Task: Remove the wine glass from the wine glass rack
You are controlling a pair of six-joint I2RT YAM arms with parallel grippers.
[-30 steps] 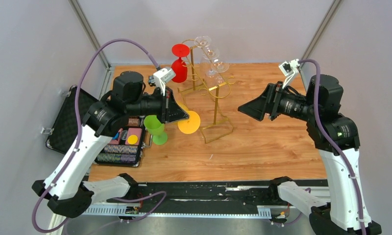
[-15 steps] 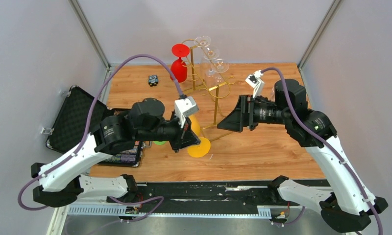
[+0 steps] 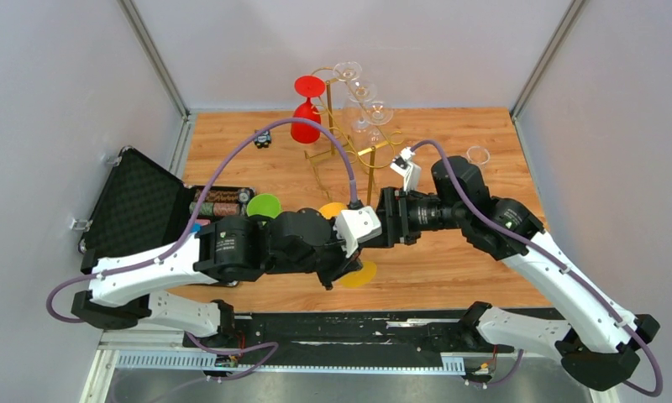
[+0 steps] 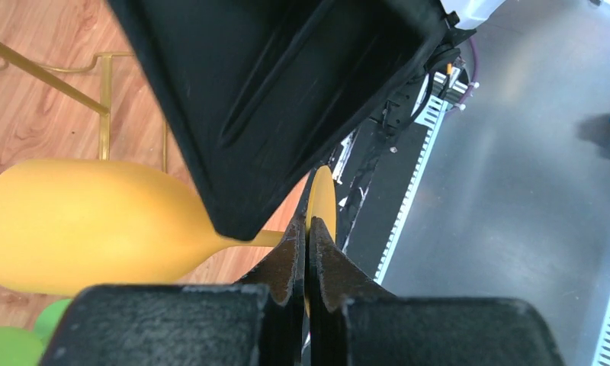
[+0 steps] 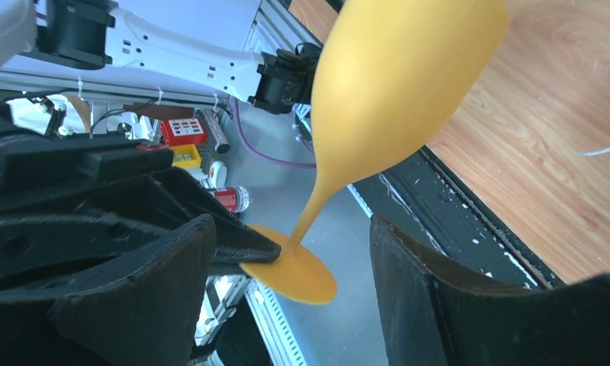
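The yellow wine glass (image 3: 333,209) hangs tilted over the table's front middle, away from the gold wine glass rack (image 3: 369,153). My left gripper (image 3: 350,265) is shut on the rim of the glass's round foot (image 4: 322,200); the bowl (image 4: 81,229) points left in the left wrist view. My right gripper (image 3: 384,229) is open. In the right wrist view its fingers (image 5: 431,290) stand either side of the stem and foot (image 5: 294,271) without touching, with the bowl (image 5: 393,84) above. A red glass (image 3: 306,117) and clear glasses (image 3: 362,92) hang on the rack.
A green glass (image 3: 264,204) stands beside the open black case (image 3: 135,201) at the left. A small clear cup (image 3: 478,154) sits at the right back, a small toy (image 3: 263,138) near the rack. Both arms crowd the front middle.
The left arm has carried the yellow glass from beside the rack to the front middle. The right arm has swung left, and its open jaws now flank the stem.
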